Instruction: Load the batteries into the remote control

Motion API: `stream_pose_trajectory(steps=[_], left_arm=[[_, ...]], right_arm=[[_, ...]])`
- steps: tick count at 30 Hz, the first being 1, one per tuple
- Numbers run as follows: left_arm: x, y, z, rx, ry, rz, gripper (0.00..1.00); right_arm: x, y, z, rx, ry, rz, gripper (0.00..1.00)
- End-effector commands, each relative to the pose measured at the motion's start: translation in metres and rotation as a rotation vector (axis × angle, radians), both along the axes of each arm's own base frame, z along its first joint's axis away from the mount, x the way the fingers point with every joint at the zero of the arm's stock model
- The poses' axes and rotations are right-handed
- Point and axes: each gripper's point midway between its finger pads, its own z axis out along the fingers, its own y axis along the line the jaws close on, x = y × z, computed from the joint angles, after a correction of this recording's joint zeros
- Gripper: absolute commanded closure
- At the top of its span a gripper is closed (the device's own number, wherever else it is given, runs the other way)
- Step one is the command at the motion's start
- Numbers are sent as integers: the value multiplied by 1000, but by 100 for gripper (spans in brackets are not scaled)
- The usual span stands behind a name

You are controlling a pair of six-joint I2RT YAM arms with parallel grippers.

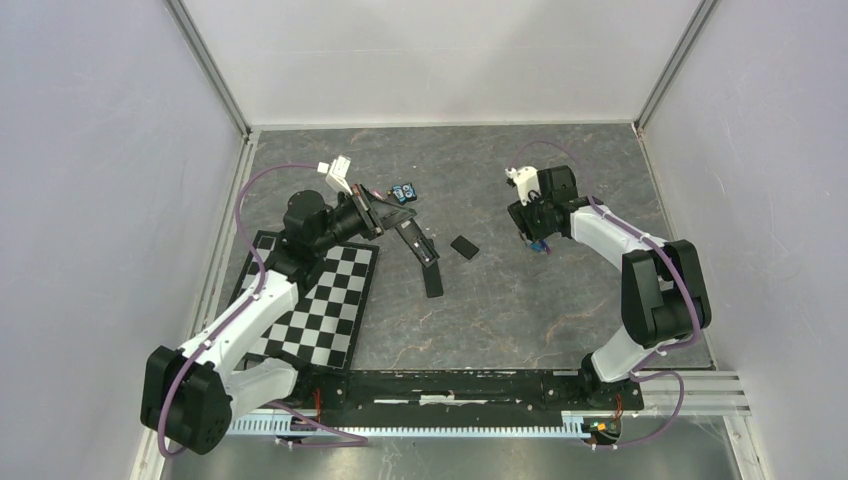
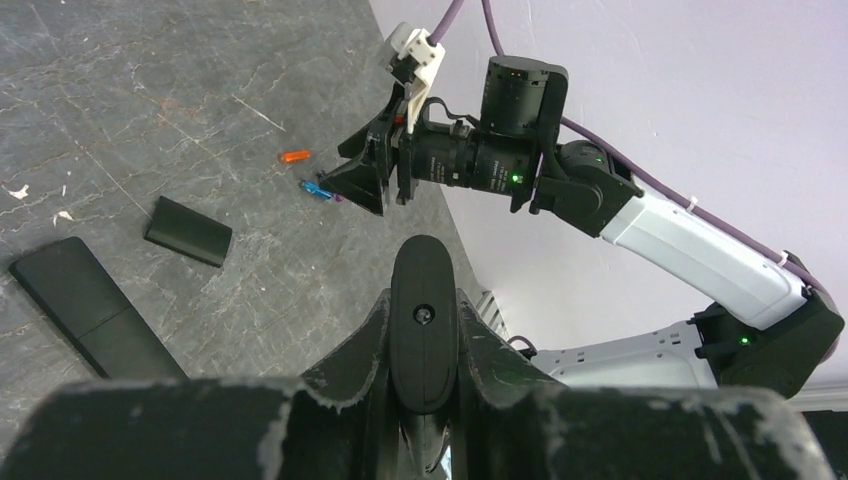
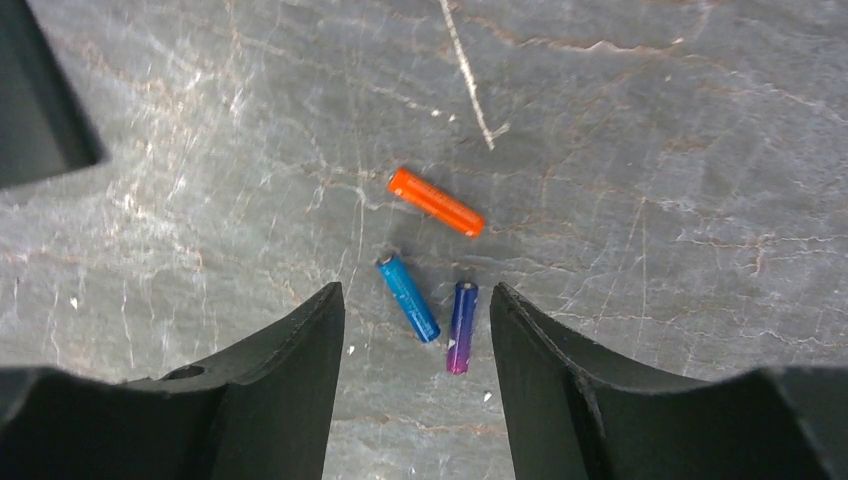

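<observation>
Top view: dark, veined stone-look surface [image 1: 560,300], pale walls on three sides, metal rails in the back corners. A checkerboard [image 1: 320,300] lies at left under the left arm [image 1: 250,310]. Left fingers [image 1: 375,213] pinch a black remote [image 1: 412,238] by one end. A black slab [image 1: 432,280] lies just past it, with a small black plate [image 1: 463,247] near. A blue-and-black gadget [image 1: 403,192] sits further back (markings too small to read). The right arm [image 1: 610,235] bends down over the batteries [image 1: 541,245].

Left wrist: the remote [image 2: 423,320] is clamped between the fingers. Slab and plate lie flat on the surface at left. The batteries lie under the right arm's tip.

Right wrist: right fingers [image 3: 285,390] spread. The blue battery [image 3: 408,298] and purple battery [image 3: 461,327] lie on the surface between them, side by side but apart. The orange battery [image 3: 436,202] lies just beyond (any print illegible).
</observation>
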Motion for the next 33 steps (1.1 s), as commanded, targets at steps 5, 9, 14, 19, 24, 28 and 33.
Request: stream_pose_trajectory(steps=[5, 9, 14, 19, 24, 28, 33], left_arm=[[4, -1, 24, -18, -71, -11, 98], [6, -1, 23, -19, -64, -7, 98], [7, -1, 25, -23, -64, -8, 98], [8, -2, 25, -23, -62, -9, 98], [7, -1, 24, -23, -64, -8, 98], [6, -1, 25, -24, -66, -9, 98], [6, 1, 26, -23, -69, -8, 98]], right_arm=[[-11, -2, -9, -53, 52, 129, 49], [-11, -4, -17, -70, 77, 130, 58], [-14, -9, -27, -101, 106, 127, 59], [-15, -13, -35, -122, 131, 115, 60], [-19, -12, -41, -116, 155, 124, 67], [-23, -9, -47, -107, 181, 137, 73], [-27, -9, -56, -105, 230, 132, 79]])
